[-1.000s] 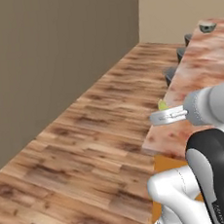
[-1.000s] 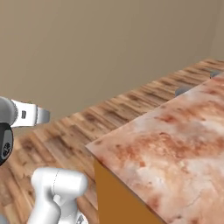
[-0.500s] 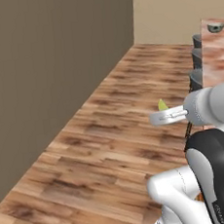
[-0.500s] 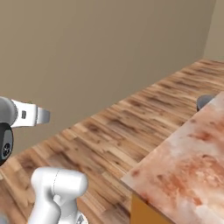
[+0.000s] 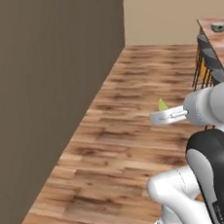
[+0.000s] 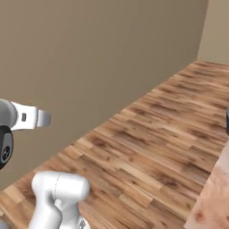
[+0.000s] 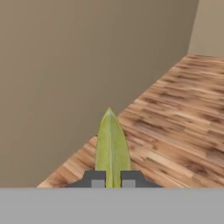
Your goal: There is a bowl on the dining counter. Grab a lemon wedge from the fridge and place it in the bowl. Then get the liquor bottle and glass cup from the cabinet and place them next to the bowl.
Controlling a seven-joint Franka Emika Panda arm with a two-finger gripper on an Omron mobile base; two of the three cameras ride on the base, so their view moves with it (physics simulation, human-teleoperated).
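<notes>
A yellow-green lemon wedge [image 7: 111, 146] stands between my gripper's [image 7: 112, 180] two dark fingertips [image 7: 94, 179], which are shut on it. From the left base view the lemon wedge [image 5: 162, 104] pokes up from the gripper [image 5: 155, 118], held in the air over the wooden floor. The right base view shows the gripper [image 6: 46, 119] at the left, pointing toward the wall. A small grey bowl [image 5: 218, 26] sits on the dining counter [image 5: 205, 23] far off at the upper right.
A brown wall [image 5: 48, 91] runs along the left, and a beige wall [image 5: 167, 10] closes the far end. Dark stools [image 5: 209, 59] stand along the counter. A corner of the counter [image 6: 212, 201] shows at the lower right. Wooden floor [image 6: 156, 134] lies open ahead.
The whole picture has shifted: the base has moved, so the counter has slid off to the right. The gripper holds the lemon wedge as before.
</notes>
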